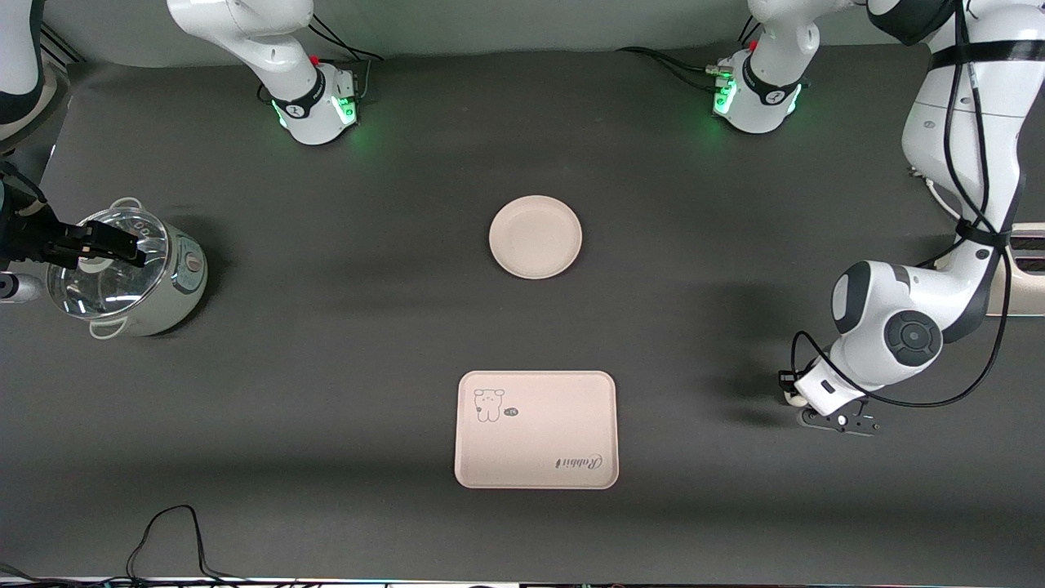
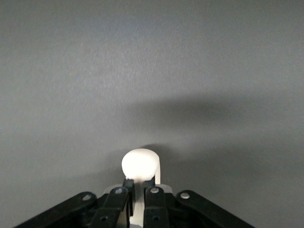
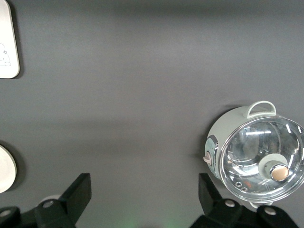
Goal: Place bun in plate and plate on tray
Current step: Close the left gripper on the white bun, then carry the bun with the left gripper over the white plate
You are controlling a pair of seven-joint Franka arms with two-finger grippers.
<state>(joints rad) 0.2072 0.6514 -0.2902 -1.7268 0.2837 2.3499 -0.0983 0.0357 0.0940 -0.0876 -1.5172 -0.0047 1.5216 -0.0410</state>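
The bun (image 2: 138, 164) is a small off-white lump between the fingers of my left gripper (image 2: 140, 183), which is shut on it. In the front view this gripper (image 1: 793, 402) is low at the left arm's end of the table, and only a bit of the bun (image 1: 789, 398) shows. The round cream plate (image 1: 535, 237) lies empty mid-table. The cream-pink tray (image 1: 536, 429) with the "Rabbit" lettering lies nearer to the front camera than the plate and is also empty. My right gripper (image 1: 114, 242) is open and empty over a pot; its jaws (image 3: 145, 190) stand wide apart.
A pale green pot with a glass lid (image 1: 135, 273) stands at the right arm's end of the table and shows in the right wrist view (image 3: 256, 156). That view also shows a tray corner (image 3: 7, 42) and the plate's edge (image 3: 4, 168).
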